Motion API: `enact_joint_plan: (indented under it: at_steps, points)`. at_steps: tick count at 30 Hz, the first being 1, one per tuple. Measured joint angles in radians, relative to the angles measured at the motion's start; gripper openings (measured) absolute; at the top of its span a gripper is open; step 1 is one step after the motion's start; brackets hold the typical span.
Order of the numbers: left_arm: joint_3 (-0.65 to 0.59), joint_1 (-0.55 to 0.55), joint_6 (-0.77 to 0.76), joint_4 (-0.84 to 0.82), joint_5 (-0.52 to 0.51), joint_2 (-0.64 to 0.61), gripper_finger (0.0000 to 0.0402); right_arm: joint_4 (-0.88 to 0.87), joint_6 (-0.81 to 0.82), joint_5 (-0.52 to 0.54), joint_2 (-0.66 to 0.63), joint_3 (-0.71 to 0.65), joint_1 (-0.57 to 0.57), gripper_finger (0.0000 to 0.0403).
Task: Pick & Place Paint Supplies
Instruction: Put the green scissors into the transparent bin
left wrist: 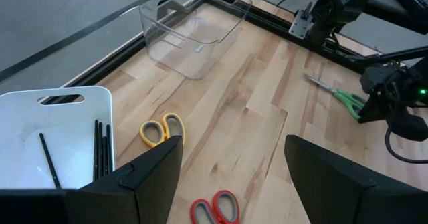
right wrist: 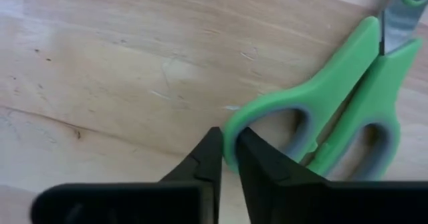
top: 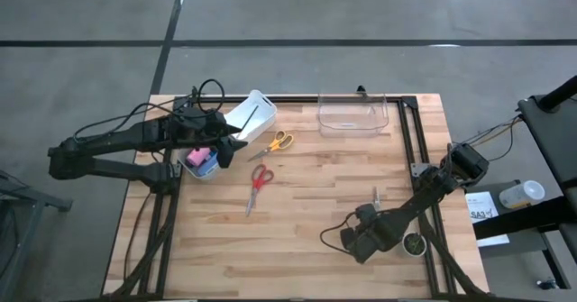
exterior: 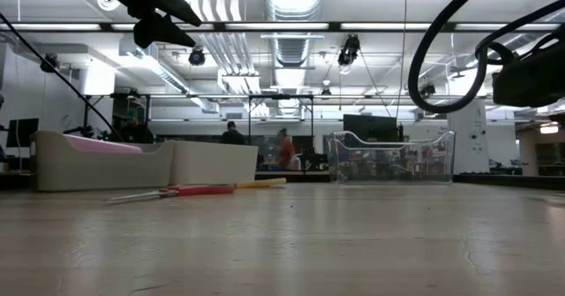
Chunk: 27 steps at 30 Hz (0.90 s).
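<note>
Pale butcher-block worktop (top: 306,212) carries everything. At about ten o'clock the left end effector (top: 242,149) hangs with its fingers (left wrist: 150,174) spread wide and holding nothing, beside a white bin (top: 248,117) with thin black paintbrushes (left wrist: 101,150) inside. A pink bottle (top: 197,157) lies under that arm. At about five o'clock the right end effector (right wrist: 227,158) is clenched at the green-handled scissors (right wrist: 341,110), the rim of one handle between its fingers.

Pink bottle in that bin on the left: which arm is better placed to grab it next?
Left. The left end effector, open, hovers close to the pink bottle; the right end effector is far across the table, closed on the green scissors.
</note>
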Motion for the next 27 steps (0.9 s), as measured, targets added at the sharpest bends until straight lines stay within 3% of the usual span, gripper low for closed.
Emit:
enact_joint_plan:
  at_steps: [3, 16, 23, 27]
  points:
    - [0.000, 0.000, 0.000, 0.000, 0.000, 0.000, 0.0271, 0.000, 0.000, 0.006, -0.007, -0.001, 0.000, 0.0018]
    - [0.000, 0.000, 0.000, 0.000, 0.000, 0.000, 0.0271, -0.002, -0.009, 0.017, -0.027, -0.001, 0.000, 0.0024]
    - [0.000, 0.000, 0.000, 0.000, 0.000, 0.000, 0.0271, -0.028, -0.026, 0.021, -0.120, -0.001, 0.000, 0.0024]
    - [0.000, 0.000, 0.000, 0.000, 0.000, 0.000, 0.0271, -0.066, -0.032, 0.082, -0.199, -0.001, 0.000, 0.0024]
